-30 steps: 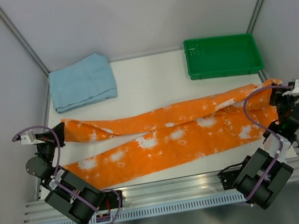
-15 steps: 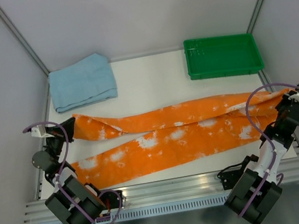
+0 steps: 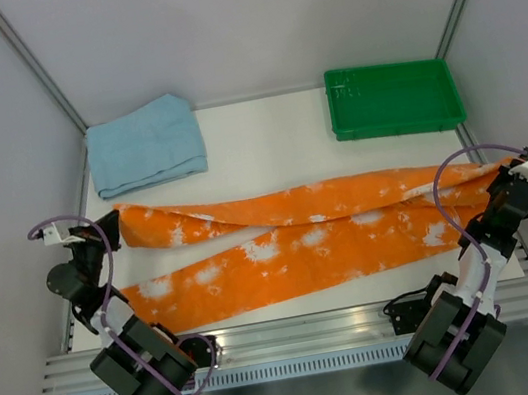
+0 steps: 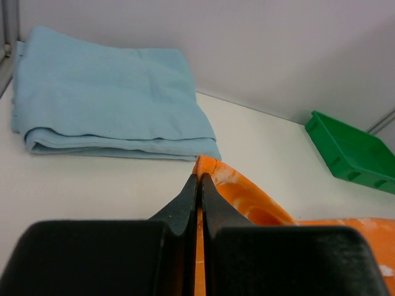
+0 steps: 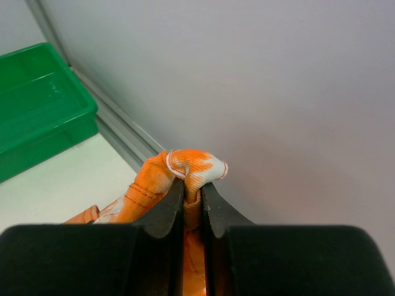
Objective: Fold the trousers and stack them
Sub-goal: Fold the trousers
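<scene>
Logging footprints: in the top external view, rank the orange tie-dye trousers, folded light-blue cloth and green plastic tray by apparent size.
Largest: orange tie-dye trousers.
Then green plastic tray and folded light-blue cloth, too alike to rank.

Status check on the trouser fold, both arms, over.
Left gripper shut on one end of the orange trousers. Right gripper shut on the other end. Trousers stretched out, unfolded. Blue towel and green tray beyond, not in the way.
</scene>
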